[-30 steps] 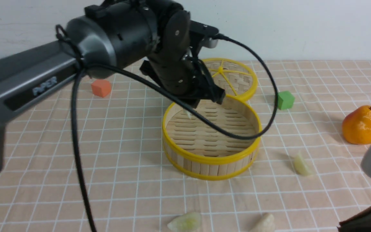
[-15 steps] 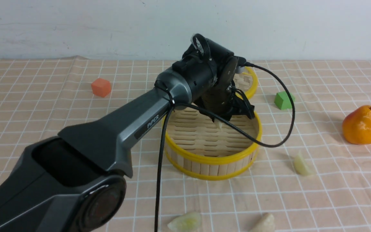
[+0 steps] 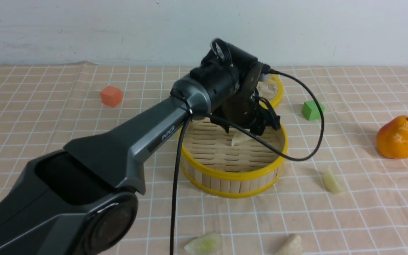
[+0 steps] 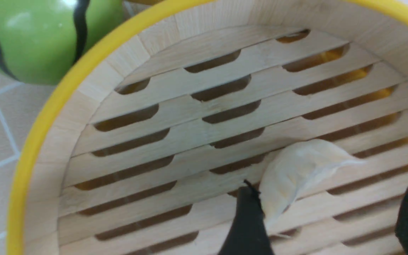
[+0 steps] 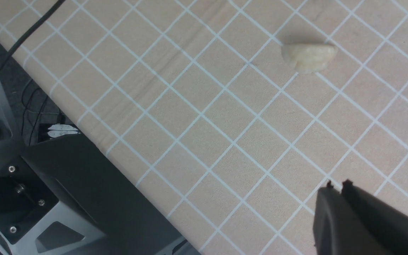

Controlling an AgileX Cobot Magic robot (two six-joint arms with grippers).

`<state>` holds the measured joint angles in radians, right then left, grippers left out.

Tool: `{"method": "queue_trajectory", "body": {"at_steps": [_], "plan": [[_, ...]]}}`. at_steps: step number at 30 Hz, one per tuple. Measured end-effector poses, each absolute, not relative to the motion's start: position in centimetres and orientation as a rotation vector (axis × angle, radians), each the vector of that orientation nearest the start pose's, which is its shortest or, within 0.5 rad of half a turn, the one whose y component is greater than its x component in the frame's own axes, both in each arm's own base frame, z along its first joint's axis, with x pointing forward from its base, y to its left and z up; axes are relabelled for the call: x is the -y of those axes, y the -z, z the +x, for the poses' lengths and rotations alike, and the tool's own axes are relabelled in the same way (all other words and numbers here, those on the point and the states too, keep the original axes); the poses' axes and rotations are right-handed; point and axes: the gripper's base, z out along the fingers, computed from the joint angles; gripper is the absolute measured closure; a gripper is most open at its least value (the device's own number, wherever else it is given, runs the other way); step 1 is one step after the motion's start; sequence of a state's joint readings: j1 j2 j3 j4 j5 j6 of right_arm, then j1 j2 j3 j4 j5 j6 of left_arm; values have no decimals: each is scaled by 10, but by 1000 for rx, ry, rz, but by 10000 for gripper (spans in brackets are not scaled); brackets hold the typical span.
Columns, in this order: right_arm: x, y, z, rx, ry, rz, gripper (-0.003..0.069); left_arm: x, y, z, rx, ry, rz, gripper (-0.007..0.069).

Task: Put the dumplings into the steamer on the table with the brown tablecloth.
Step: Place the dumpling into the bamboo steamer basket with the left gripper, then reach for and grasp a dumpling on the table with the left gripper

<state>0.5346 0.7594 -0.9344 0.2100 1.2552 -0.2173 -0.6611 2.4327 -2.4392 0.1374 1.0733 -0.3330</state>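
Setting a dumpling [image 3: 238,139] down inside the steamer [image 3: 232,175].
Left arm [image 3: 147,131] stretches over the worktop [image 3: 30,117] from its front-left corner, wrist tipped into the central steamer, likely for a short drop; left fingers [image 4: 248,226] stand apart, one touching the dumpling on the slats. Three dumplings [image 3: 204,244] [image 3: 290,245] [image 3: 331,181] lie toward the front edge, where right fingers [image 5: 331,212] hover closed, empty.

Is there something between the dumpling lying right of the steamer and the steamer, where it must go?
Nothing lies on the brown tablecloth between that dumpling and the steamer. Only the steamer's own wall stands there, and the open left gripper hangs low inside it.
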Motion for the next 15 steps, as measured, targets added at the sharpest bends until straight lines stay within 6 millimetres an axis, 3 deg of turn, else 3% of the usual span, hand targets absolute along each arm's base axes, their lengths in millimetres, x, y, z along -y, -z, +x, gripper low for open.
{"method": "queue_trajectory", "body": {"at_steps": [5, 7, 9, 10, 11, 15], "plan": [[-71, -358, 84, -2385, -403, -930, 624, 306, -319, 408, -2445, 278, 442, 78], [-72, -360, 87, -2346, -404, -909, 620, 287, -370, 378, -2387, 295, 510, 85], [-72, -361, 88, -2336, -403, -904, 619, 282, -378, 370, -2378, 290, 544, 88], [-73, -362, 90, -2320, -405, -894, 617, 273, -394, 352, -2364, 285, 592, 94], [-73, -362, 90, -2317, -406, -893, 617, 273, -390, 353, -2376, 280, 595, 95], [-74, -364, 92, -2282, -409, -874, 613, 253, -391, 310, -2440, 206, 762, 103]]}}
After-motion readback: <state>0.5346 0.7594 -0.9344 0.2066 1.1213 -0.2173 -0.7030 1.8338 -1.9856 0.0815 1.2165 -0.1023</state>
